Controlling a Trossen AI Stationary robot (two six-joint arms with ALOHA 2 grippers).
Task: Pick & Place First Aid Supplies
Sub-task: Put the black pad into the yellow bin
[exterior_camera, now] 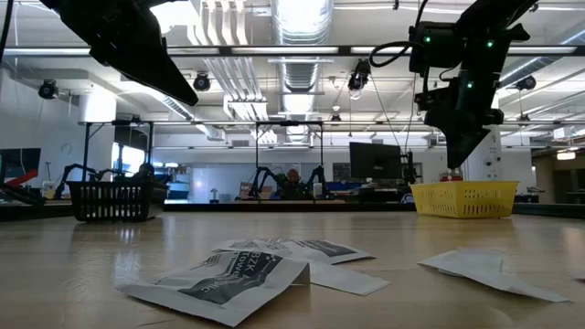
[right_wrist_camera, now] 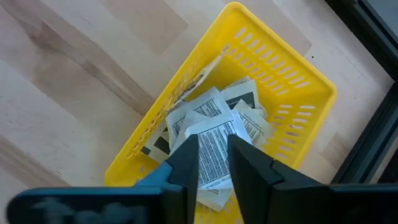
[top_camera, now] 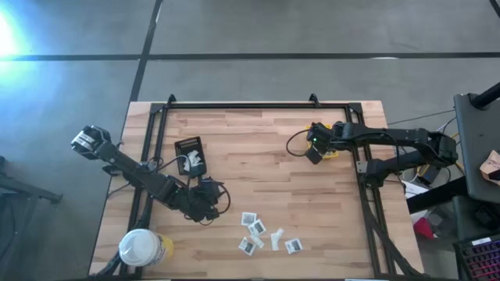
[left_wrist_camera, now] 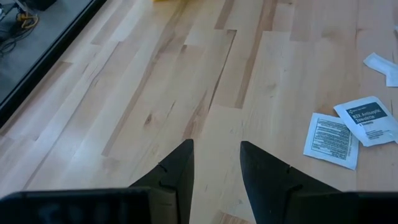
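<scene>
Several white first aid packets [top_camera: 254, 228] with dark centres lie flat on the wood near the table's near edge; they also show in the low view [exterior_camera: 219, 279] and in the left wrist view [left_wrist_camera: 333, 140]. More packets [right_wrist_camera: 214, 106] are piled in the small yellow bin [right_wrist_camera: 298, 81] near the right edge [top_camera: 331, 154]. My right gripper [right_wrist_camera: 213, 140] hangs above that bin [exterior_camera: 464, 198], fingers slightly apart, and the topmost packet shows through the gap. My left gripper [left_wrist_camera: 216, 146] is open over bare wood, left of the loose packets [top_camera: 205, 209].
A black tray [top_camera: 190, 148] holding white packets stands left of centre. A round yellow tub with a white lid [top_camera: 142, 248] sits at the near left corner. A black metal frame [top_camera: 258, 105] runs along the far edge and both sides. Bare wood lies between the two arms.
</scene>
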